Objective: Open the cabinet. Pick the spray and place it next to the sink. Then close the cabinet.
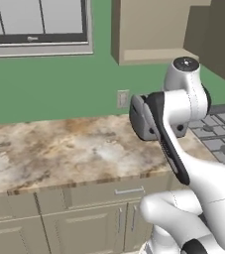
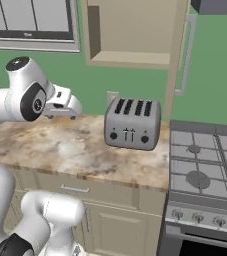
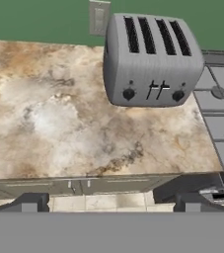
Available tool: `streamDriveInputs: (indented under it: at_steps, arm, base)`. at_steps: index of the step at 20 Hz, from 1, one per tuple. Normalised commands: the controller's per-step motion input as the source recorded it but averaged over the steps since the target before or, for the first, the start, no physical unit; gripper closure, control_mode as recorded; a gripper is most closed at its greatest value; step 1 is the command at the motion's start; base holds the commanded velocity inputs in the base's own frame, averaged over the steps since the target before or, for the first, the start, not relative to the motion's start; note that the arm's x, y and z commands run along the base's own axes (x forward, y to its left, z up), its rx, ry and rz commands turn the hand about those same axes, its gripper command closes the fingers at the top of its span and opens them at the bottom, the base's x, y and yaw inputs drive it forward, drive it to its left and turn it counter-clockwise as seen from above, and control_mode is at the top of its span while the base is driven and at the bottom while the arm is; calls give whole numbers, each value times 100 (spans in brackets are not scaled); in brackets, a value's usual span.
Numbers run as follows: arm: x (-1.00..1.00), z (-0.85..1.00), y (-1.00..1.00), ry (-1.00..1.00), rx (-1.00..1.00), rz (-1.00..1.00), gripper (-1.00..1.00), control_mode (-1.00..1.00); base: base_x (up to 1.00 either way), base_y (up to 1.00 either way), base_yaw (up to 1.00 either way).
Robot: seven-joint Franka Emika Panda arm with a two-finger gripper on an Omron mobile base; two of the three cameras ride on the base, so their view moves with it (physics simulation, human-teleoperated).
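A: Above the toaster (image 2: 132,123), what was there?

B: The cabinet (image 2: 130,30) hung on the green wall directly over the toaster. Its door (image 2: 177,50) was swung out to the toaster's right, almost edge-on to the right base camera, with the long silver bar handle (image 2: 185,55) on its far face. The tan inside was showing.

A: And the gripper?

B: The gripper (image 3: 109,203) was to the left of the toaster, out over the front edge of the counter (image 2: 60,145). In the hand view its two dark fingertips (image 3: 29,202) stood wide apart, and nothing was between them. It was touching nothing.

A: Which way did it look?

B: Toward the toaster, from above and in front. The four slots and the front knobs were plain in the hand view.

A: What else stood near the toaster?

B: A wall outlet (image 2: 112,97) was just behind it at its left. The stove (image 2: 205,170) was just beside it at its right, with the grates level with the marbled top. A window (image 2: 30,20) was up to the left, well apart from the toaster.
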Motion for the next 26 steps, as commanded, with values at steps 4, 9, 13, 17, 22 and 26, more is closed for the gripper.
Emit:
streamDriveInputs:
  at_steps: [4,9,13,17,22,26]
  arm:
    - [0,0,0,0,0,0,-100,100]
    - [0,0,0,0,0,0,-100,100]
    - [0,0,0,0,0,0,-100,100]
    - [0,0,0,0,0,0,-100,100]
    - [0,0,0,0,0,0,-100,100]
    - [0,0,0,0,0,0,-100,100]
  base:
    - [28,-1,0]
    - [35,-1,0]
    - [14,-2,0]
    - [4,-2,1]
    - [0,0,0]
    - [0,0,0]
